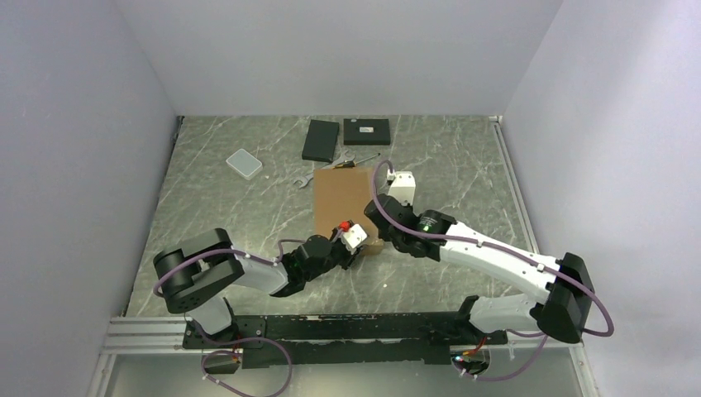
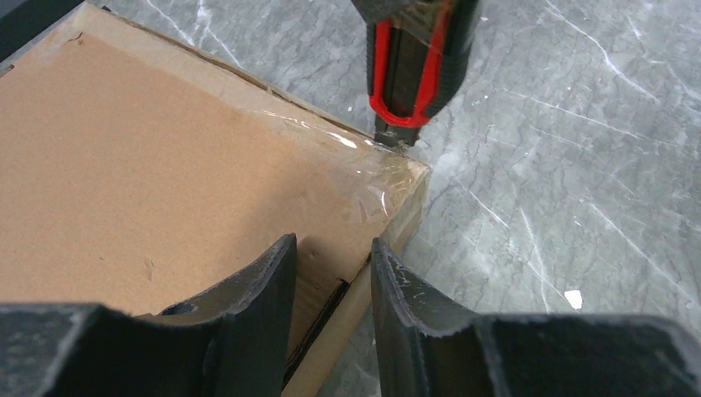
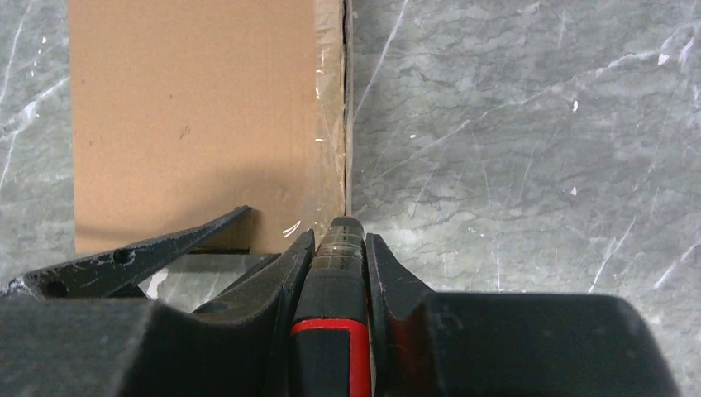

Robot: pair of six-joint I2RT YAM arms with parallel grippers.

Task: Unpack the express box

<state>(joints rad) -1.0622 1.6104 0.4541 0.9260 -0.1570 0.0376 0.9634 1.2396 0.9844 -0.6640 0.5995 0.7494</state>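
The brown express box (image 1: 343,203) (image 2: 149,165) (image 3: 190,107) lies flat and closed in the middle of the table, with clear tape (image 2: 364,161) over its near right corner. My right gripper (image 1: 379,234) (image 3: 339,236) is shut on a red and black utility knife (image 2: 411,66) (image 3: 335,281), whose tip touches the taped seam at that corner. My left gripper (image 1: 362,244) (image 2: 331,244) holds the box's near edge by the same corner. Its jaws stand apart, one over the lid and one past the box's near edge.
Two flat black boxes (image 1: 321,140) (image 1: 366,131) lie at the back of the table. A small white case (image 1: 244,164) sits at the back left. A wrench (image 1: 303,182) and a screwdriver (image 1: 355,161) lie close to the box's far edge.
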